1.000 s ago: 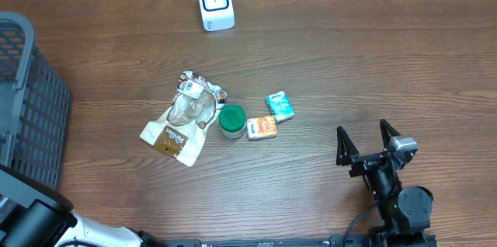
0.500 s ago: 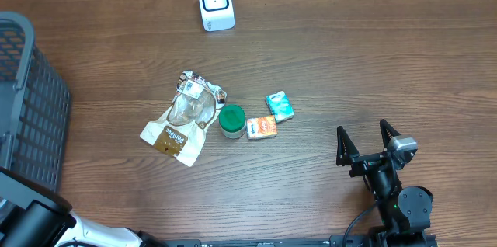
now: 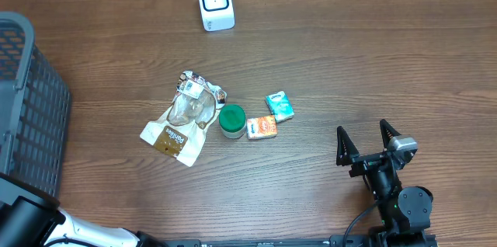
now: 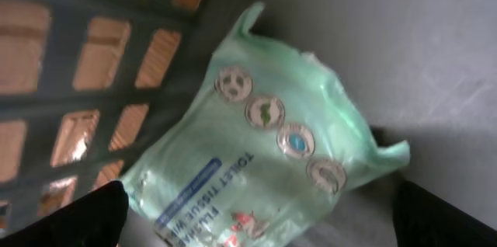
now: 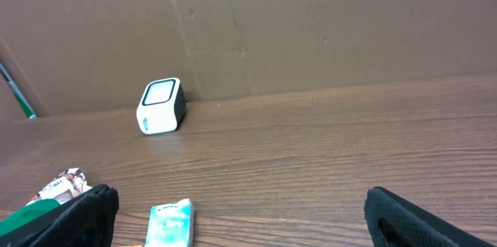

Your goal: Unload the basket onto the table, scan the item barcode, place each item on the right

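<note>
The white barcode scanner [image 3: 214,3] stands at the table's far edge and also shows in the right wrist view [image 5: 161,106]. In the left wrist view, a pale green pack of toilet tissue wipes [image 4: 264,146] lies on the grey basket floor. My left gripper [image 4: 264,224] is open, its dark fingertips [image 4: 93,216] on either side of the pack's near end and apart from it. Overhead, the left arm [image 3: 23,227] shows, at the bottom left. My right gripper [image 3: 362,128] is open and empty at the front right, pointing toward the scanner.
A grey mesh basket [image 3: 27,99] fills the left side. Mid-table lie a clear and brown snack bag [image 3: 180,119], a green-lidded tub [image 3: 231,120], an orange pack [image 3: 262,126] and a teal pack [image 3: 279,106]. A cardboard wall [image 5: 311,22] backs the table.
In the overhead view the left arm has slid a little lower toward the bottom left corner. The right arm and the table items have not moved.
</note>
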Controlling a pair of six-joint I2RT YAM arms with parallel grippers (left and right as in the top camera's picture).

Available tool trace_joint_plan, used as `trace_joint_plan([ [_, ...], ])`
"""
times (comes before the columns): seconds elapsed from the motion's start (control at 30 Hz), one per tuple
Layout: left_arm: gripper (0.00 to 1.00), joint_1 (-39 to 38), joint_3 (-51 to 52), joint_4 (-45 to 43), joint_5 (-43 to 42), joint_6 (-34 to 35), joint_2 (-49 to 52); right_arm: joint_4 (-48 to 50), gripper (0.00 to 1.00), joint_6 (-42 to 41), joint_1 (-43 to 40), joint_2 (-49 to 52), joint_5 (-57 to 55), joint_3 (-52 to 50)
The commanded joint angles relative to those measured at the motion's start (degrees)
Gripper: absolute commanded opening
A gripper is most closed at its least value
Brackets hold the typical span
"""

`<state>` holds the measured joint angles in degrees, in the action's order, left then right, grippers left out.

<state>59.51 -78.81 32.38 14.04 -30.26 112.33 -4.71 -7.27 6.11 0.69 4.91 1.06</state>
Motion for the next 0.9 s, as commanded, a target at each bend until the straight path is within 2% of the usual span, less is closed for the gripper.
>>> trace_joint_plan([
  [0.0,0.94,0.0,0.6,0.1,-2.4,-1.1,4.0,0.3,1.0,0.1,0.3,-0.5,-0.6,-0.6],
  [0.1,0.81,0.0,0.6,0.2,-5.2,-1.0,5.6,0.3,1.0,0.1,0.3,-0.5,-0.6,-0.6],
  [0.33,0.6,-0.3,0.6,3.0,-15.3,-0.9,6.5,0.3,1.0,0.1,0.3,-0.5,-0.6,-0.6],
  [0.57,0.55,-0.3,0.6,6.7,-27.6,1.2,6.5,0.3,1.0,0.1,0.3,-0.5,-0.6,-0.6],
  [0.77,0.48,-0.3,0.6,7.5,-29.0,3.8,6.5,0.3,1.0,0.1,0.3,-0.5,-0.6,-0.6],
  [0.87,0.51,-0.8,0.6,7.4,-30.3,4.9,6.5,0.3,1.0,0.1,0.3,-0.5,-0.6,-0.6],
])
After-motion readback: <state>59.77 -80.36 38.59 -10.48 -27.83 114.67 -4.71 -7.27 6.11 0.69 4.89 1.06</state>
